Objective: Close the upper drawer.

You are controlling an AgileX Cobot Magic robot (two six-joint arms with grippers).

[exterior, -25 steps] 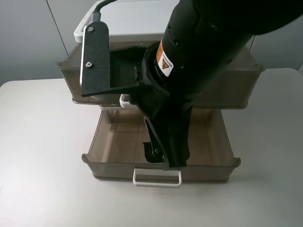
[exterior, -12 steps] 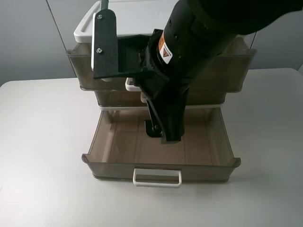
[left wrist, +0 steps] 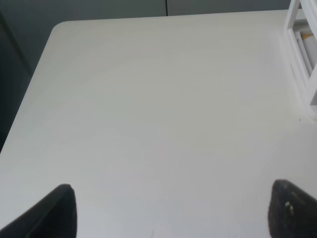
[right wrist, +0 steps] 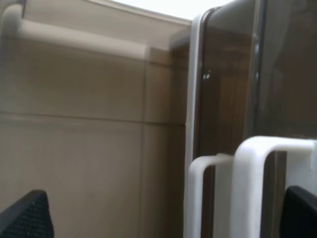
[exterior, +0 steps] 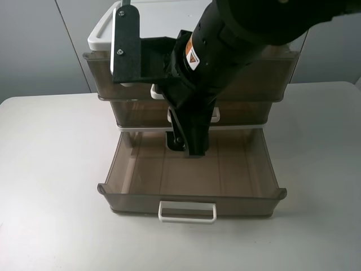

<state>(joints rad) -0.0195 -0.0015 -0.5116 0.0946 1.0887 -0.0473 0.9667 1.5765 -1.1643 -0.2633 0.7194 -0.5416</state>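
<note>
- Overhead, a white-topped unit (exterior: 113,25) of three smoky brown drawers stands at the back of a white table (exterior: 51,169).
- The upper drawer (exterior: 262,76) is the top one and has the tallest front. Its front juts out past the middle drawer's front, so it is still partly open.
- Its white upper handle (exterior: 153,90) shows only as a sliver beside the arm.
- The lowest drawer (exterior: 135,200) is pulled far out toward the viewer, with a white low handle (exterior: 187,212) on its front edge.
- A thick black right arm (exterior: 242,34) reaches in from the upper right across the middle, covering the centre of the upper and middle fronts. A black plate (exterior: 127,45) with two screws juts from its left side.
- The right gripper (exterior: 189,148) points down in front of the middle drawer, over the back part of the lowest drawer.
- From the right wrist, its dark fingertips (right wrist: 25,218) sit at opposite corners of the view, so the jaws are wide and hold nothing. Between them, nearer one tip, two white loop handles (right wrist: 250,188) stand one behind the other against dark drawer fronts. I cannot tell whether a finger touches either.
- The left gripper (left wrist: 176,210) hangs over bare table, jaws wide with nothing between them. A white frame edge (left wrist: 302,64) shows at one side of that view.
</note>
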